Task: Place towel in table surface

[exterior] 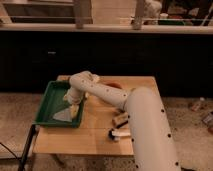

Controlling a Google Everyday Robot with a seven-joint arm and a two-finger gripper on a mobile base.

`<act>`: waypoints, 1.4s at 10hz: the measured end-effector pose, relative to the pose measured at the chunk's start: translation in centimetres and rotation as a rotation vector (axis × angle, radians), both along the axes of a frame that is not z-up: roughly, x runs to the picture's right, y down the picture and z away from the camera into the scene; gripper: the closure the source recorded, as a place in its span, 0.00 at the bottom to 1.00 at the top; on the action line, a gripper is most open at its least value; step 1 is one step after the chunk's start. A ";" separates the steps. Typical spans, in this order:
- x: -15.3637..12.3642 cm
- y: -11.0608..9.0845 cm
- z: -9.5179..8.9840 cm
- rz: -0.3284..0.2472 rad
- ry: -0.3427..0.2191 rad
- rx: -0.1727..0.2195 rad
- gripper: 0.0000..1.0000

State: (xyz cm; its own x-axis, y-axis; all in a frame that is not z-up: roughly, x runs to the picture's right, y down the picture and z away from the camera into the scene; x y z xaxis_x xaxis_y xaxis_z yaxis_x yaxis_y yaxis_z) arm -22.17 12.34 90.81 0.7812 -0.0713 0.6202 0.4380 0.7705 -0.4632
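A pale towel (64, 114) lies in the green tray (47, 98) at the left of the wooden table (95, 135). My white arm reaches from the lower right across the table, and my gripper (71, 101) hangs over the right part of the tray, right above the towel's upper edge. Whether it touches the towel does not show.
A small tan object (120, 119) and a dark-and-white object (119, 134) lie on the table beside my arm. An orange-brown round thing (113, 85) sits at the back of the table. A dark counter runs behind. Speckled floor surrounds the table.
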 end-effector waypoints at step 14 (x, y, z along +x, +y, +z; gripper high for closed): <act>0.4 1.5 1.0 -0.033 -0.019 -0.005 0.95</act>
